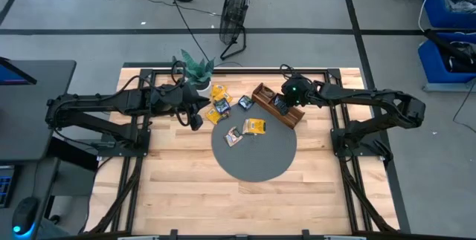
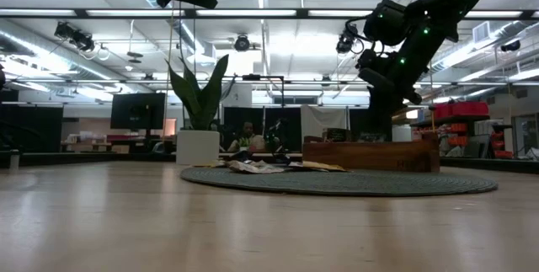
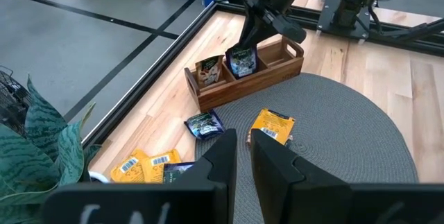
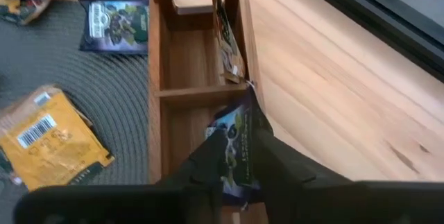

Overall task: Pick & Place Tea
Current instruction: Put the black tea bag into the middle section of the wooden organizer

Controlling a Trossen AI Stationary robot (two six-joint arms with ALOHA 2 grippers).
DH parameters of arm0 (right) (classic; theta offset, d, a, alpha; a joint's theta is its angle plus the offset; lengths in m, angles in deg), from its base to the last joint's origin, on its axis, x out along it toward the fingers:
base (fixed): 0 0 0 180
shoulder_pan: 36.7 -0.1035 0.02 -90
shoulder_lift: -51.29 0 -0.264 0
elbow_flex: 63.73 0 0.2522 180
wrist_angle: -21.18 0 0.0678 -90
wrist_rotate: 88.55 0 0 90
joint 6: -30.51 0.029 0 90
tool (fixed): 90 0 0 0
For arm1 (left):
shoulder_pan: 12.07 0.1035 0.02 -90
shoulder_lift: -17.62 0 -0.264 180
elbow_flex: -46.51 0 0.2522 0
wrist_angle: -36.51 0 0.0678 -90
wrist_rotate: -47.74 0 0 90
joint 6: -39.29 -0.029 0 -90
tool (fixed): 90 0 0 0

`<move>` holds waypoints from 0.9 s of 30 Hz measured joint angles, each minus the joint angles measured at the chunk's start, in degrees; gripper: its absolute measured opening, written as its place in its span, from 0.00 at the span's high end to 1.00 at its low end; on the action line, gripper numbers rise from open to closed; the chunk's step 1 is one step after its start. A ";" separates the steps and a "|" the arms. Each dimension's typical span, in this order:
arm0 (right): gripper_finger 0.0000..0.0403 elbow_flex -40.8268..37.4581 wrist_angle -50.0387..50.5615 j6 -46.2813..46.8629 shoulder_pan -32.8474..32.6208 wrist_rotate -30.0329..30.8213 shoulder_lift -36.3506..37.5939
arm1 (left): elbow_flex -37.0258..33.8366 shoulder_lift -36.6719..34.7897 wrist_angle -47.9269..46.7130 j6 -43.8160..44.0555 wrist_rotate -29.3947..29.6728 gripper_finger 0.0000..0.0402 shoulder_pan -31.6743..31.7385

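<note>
Right gripper [image 4: 236, 156] at the wooden tray [image 1: 262, 93], a dark tea packet [image 4: 234, 148] between its fingers in the middle compartment.

From above, the gripper hides only part of that compartment. The right wrist view shows the packet upright between the two fingers, but whether they press it or stand just loose of it cannot be told. The end compartment holds a brown packet [image 3: 208, 71], leaning on the wall; the tray's other end is cut off or covered. A yellow packet [image 1: 255, 126] and a whitish packet [image 1: 234, 137] lie on the round grey mat [image 1: 260, 162]; more yellow and dark ones lie on the wood near the potted plant [image 1: 196, 69]. The left gripper [image 3: 239, 148] hovers beside the plant, jaws narrowly parted, holding nothing.
</note>
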 joint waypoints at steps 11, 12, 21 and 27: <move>0.63 5.99 2.78 -1.57 0.00 -1.18 0.00 | -0.07 0.00 -0.07 -0.63 0.38 0.88 -0.02; 0.63 6.60 2.93 -1.60 0.00 -1.83 0.00 | -0.09 0.08 -0.23 -0.18 0.40 0.87 -0.02; 0.60 10.83 2.97 -1.48 -0.09 -7.15 0.00 | -0.13 5.88 -0.93 4.20 -2.18 0.66 1.59; 0.60 10.83 3.12 -1.28 -0.13 -11.40 0.00 | -0.13 12.13 1.33 -4.36 -5.74 0.42 1.42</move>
